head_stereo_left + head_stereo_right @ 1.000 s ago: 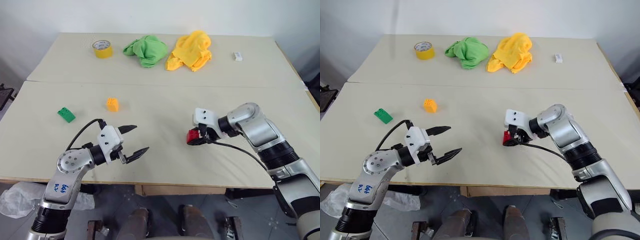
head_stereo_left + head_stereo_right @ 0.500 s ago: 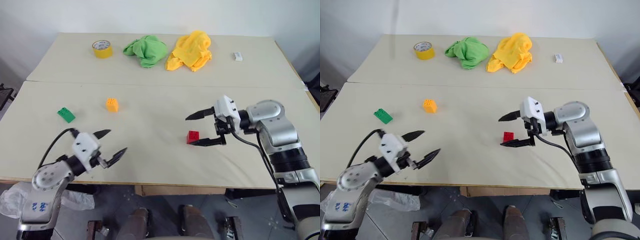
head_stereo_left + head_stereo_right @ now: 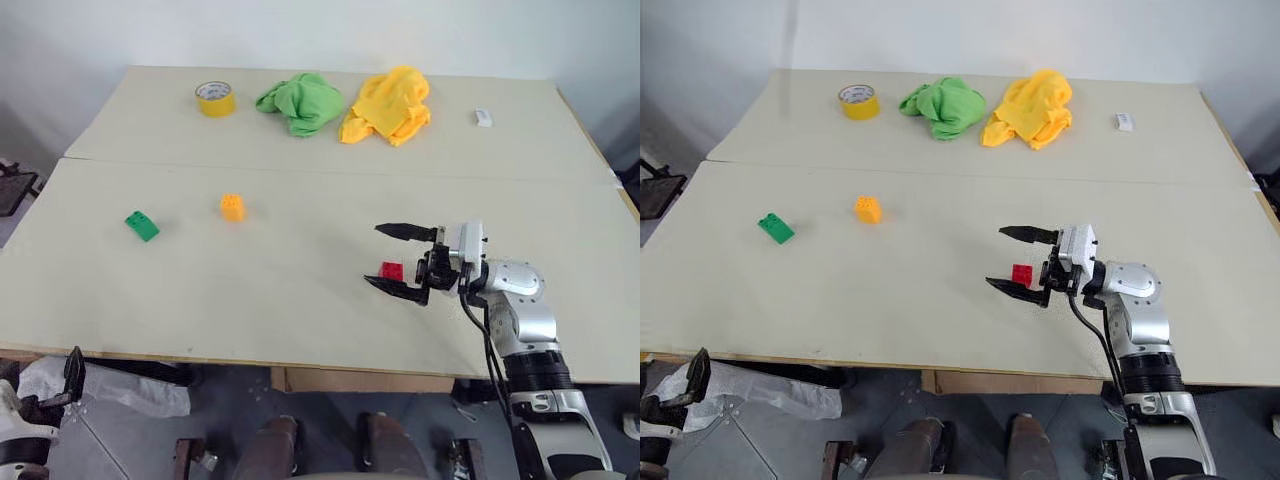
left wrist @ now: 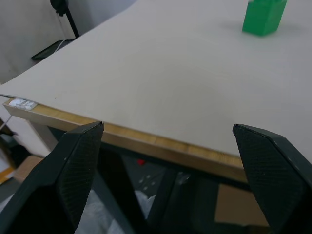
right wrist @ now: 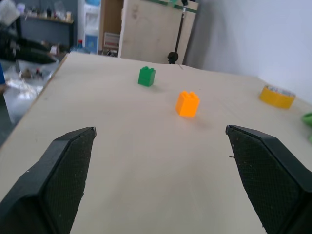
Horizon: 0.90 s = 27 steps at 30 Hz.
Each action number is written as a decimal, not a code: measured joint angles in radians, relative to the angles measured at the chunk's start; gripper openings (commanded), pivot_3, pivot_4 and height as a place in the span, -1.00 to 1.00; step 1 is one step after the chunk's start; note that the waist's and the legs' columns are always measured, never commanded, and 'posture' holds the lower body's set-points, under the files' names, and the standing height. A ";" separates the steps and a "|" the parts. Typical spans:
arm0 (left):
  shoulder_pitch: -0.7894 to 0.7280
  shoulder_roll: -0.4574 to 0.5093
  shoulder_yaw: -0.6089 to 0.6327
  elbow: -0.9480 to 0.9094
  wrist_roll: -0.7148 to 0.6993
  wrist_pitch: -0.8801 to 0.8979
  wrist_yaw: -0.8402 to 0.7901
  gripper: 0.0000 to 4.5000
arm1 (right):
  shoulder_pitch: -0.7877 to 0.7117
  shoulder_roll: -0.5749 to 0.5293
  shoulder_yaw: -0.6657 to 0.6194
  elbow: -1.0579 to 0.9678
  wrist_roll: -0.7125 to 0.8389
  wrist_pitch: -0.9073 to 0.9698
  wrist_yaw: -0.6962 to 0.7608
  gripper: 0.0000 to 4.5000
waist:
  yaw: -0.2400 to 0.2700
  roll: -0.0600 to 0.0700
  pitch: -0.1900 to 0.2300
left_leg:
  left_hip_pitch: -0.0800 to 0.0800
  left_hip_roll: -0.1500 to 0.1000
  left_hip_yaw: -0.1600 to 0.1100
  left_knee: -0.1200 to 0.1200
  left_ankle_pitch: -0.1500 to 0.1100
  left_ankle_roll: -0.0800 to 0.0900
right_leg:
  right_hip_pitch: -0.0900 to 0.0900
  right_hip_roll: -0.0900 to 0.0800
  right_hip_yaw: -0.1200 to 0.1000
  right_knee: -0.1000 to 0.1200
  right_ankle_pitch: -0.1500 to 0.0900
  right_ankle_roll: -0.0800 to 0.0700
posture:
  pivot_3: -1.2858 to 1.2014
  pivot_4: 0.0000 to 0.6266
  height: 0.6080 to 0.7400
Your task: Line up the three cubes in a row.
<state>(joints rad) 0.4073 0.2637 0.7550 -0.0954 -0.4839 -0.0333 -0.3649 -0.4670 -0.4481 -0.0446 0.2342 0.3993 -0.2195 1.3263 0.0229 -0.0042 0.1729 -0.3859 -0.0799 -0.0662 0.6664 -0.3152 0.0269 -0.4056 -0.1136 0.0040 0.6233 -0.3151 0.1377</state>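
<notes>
Right gripper now gapes wide, empty; it has released the red cube, which sits between its fingers. Green cube and orange cube lie well apart toward ten o'clock, so the row is not yet formed.

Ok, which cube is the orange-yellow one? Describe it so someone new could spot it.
Start at the yellow tape roll at the table's far left corner and come straight toward the robot, onto the near tabletop. The first small studded brick you meet is the orange-yellow cube. The green cube lies further left; the red cube sits far right.
</notes>
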 measured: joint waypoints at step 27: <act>-0.839 0.101 -0.292 -0.102 0.184 0.849 0.663 1.00 | 0.070 -0.049 0.009 -0.109 0.029 0.142 -0.090 0.99 | -0.023 -0.002 -0.001 | 0.000 0.001 0.000 0.001 0.001 -0.002 | -0.005 0.003 -0.003 0.012 0.000 -0.001 | 0.03 -0.52 1.00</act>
<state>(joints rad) -0.4319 0.3647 0.4629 -0.1976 -0.2996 0.8159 0.2984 -0.3967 -0.4970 -0.0360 0.1254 0.4283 -0.0771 1.2361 0.0001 -0.0059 0.1719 -0.3863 -0.0791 -0.0659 0.6672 -0.3146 0.0246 -0.4111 -0.1109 0.0014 0.6357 -0.3155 0.1368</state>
